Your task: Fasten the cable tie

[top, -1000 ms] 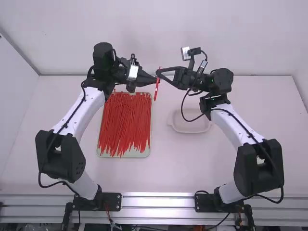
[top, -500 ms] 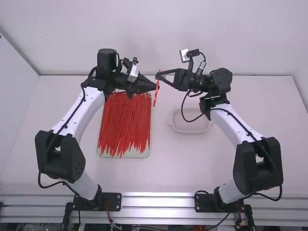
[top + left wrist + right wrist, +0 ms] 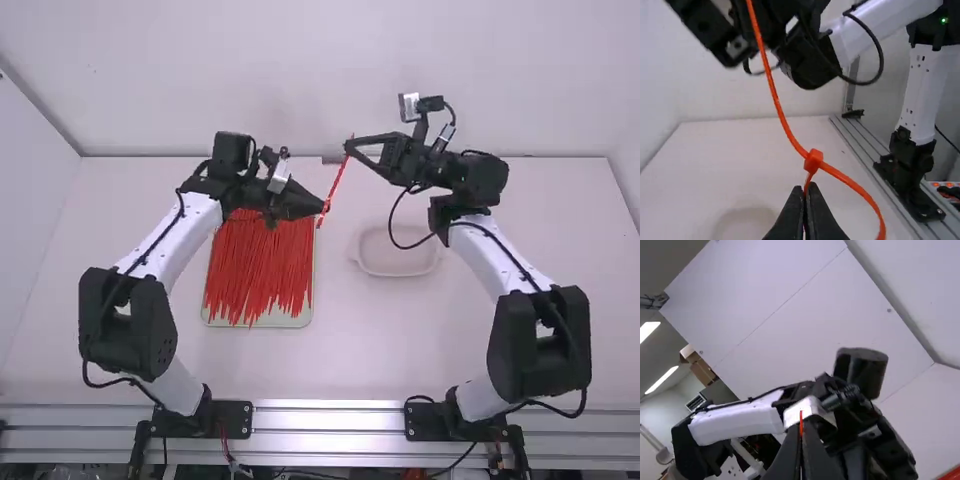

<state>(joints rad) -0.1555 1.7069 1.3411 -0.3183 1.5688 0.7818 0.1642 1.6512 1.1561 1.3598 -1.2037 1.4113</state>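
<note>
While aloft between left tool point(image 3: 321, 207) and right tool point(image 3: 349, 149), one cable tie point(image 3: 336, 182).

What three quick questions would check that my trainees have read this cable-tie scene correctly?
1. True or false: the left end effector is shut on the cable tie.
2. Pick one: the spare red ties lie A) in a basket, B) on a tray, C) on a hook.
3. How many end effectors grip the cable tie?

Key: 1 true. 2 B. 3 two; the right end effector grips its other end.
</note>
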